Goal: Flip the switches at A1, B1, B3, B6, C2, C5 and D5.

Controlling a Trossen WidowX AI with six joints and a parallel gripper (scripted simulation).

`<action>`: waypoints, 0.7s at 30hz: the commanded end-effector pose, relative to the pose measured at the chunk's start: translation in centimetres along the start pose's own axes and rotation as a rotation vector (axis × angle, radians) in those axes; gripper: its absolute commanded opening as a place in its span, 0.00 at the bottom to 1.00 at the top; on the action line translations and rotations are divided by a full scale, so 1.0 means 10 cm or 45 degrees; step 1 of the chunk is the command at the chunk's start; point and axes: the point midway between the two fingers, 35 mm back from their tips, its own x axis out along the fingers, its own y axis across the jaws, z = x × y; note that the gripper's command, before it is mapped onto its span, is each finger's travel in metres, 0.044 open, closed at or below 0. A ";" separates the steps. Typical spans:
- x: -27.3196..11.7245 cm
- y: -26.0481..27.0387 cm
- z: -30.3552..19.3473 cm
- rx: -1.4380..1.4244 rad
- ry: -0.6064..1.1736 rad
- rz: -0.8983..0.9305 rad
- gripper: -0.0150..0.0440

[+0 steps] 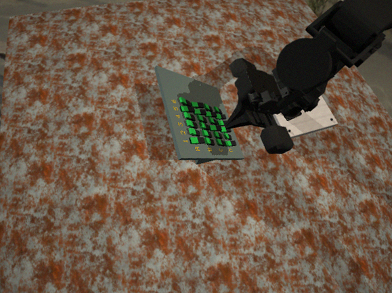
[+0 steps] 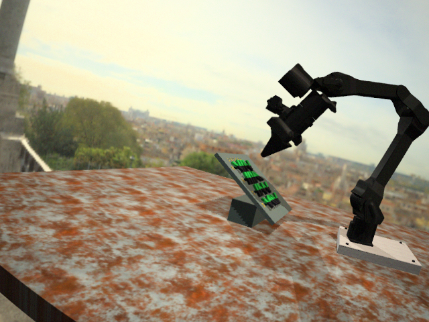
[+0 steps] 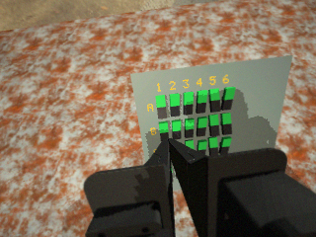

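Note:
The grey panel (image 1: 169,82) (image 2: 277,216) (image 3: 267,74) stands tilted on a wedge base (image 2: 242,211), with several rows of green-and-black rocker switches. My gripper (image 1: 227,126) (image 2: 263,154) (image 3: 167,142) is shut and empty. In the exterior view its tip is clear of the panel, in the air on the arm's side. In the wrist view the tip overlaps the lower edge of row B near columns 1 and 2. Switches A1 (image 3: 162,106), B3 (image 3: 190,124) and B6 (image 3: 226,123) show there. The fingers hide part of row C and row D; which ends are raised is hard to tell.
The arm's pale base plate (image 1: 310,120) (image 2: 387,251) is on the arm's side of the panel. Both stand on the rust-and-grey table (image 1: 114,204) (image 2: 138,242) (image 3: 64,99). The arm's shadow falls across part of the panel.

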 end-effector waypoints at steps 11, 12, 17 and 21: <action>0.39 -0.01 -0.06 0.010 0.018 -0.004 0.25; 0.43 -0.01 -0.06 0.010 0.018 -0.004 0.25; 0.47 -0.01 -0.06 0.010 0.018 -0.004 0.25; 0.53 -0.01 -0.05 0.010 0.018 -0.004 0.25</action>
